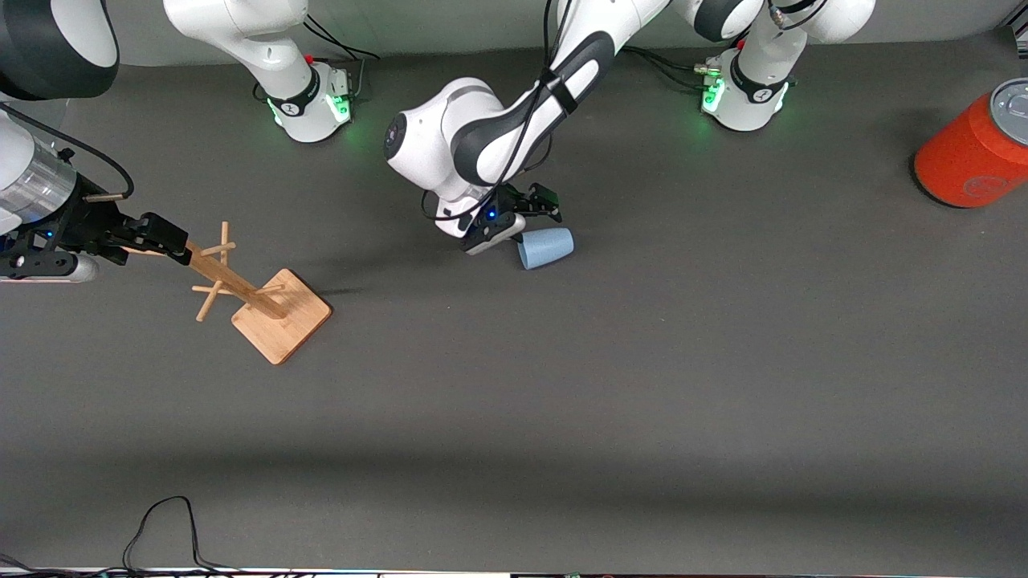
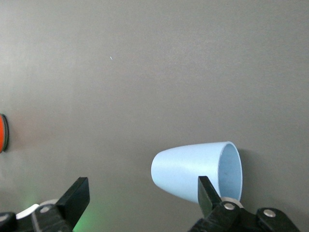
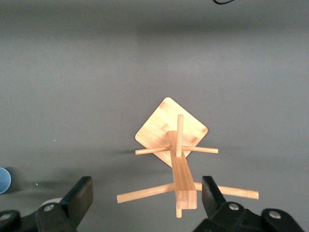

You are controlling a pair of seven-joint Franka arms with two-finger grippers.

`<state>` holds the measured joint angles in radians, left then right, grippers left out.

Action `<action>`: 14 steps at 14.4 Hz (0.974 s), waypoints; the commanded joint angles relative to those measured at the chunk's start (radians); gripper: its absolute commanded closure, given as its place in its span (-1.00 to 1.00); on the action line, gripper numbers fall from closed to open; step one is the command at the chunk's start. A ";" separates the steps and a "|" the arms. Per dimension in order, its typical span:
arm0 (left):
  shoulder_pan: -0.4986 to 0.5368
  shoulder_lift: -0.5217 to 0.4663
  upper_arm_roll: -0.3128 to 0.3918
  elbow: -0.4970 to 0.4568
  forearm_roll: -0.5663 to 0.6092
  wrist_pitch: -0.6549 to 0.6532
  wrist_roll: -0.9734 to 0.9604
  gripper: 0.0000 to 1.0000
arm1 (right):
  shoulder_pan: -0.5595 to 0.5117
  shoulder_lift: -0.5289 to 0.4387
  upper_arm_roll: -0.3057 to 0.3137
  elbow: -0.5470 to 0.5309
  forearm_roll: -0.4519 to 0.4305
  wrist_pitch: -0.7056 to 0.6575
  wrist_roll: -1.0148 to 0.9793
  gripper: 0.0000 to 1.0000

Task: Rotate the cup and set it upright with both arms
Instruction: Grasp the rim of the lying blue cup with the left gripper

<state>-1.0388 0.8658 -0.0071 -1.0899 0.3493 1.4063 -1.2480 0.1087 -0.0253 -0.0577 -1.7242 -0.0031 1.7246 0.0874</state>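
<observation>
The light-blue cup (image 1: 547,247) lies on its side on the dark table, about midway between the two arms' ends. My left gripper (image 1: 524,222) hangs well above it, open. In the left wrist view the cup (image 2: 190,170) appears by one fingertip (image 2: 206,192), mostly outside the gap of the left gripper (image 2: 143,195). My right gripper (image 1: 165,238) is open over the top of a wooden peg stand (image 1: 265,309) at the right arm's end. In the right wrist view the stand's post (image 3: 182,181) sits between the open fingers of that gripper (image 3: 147,195), untouched.
A large orange can (image 1: 976,152) with a grey lid lies at the left arm's end of the table. A black cable (image 1: 165,522) loops over the table edge nearest the front camera. The cup's edge (image 3: 4,180) shows in the right wrist view.
</observation>
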 commanded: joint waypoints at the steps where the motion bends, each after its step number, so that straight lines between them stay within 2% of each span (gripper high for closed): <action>1: -0.018 0.047 0.015 0.045 0.030 -0.026 -0.052 -1.00 | 0.002 -0.025 -0.005 -0.023 -0.002 0.010 -0.058 -1.00; 5: -0.014 0.045 0.018 0.067 0.030 0.043 -0.094 -1.00 | -0.003 -0.025 -0.010 -0.031 0.073 0.010 -0.058 -1.00; 9: -0.014 0.064 0.016 0.053 0.048 0.129 -0.160 -1.00 | -0.006 -0.012 -0.010 -0.025 0.074 0.023 -0.058 -1.00; 14: -0.041 0.119 0.016 0.044 0.057 0.111 -0.163 -1.00 | -0.006 -0.012 -0.008 -0.028 0.075 0.023 -0.058 -1.00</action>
<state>-1.0492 0.9566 -0.0015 -1.0631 0.3818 1.5276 -1.3902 0.1079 -0.0251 -0.0633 -1.7390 0.0458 1.7294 0.0628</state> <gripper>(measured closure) 0.000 0.000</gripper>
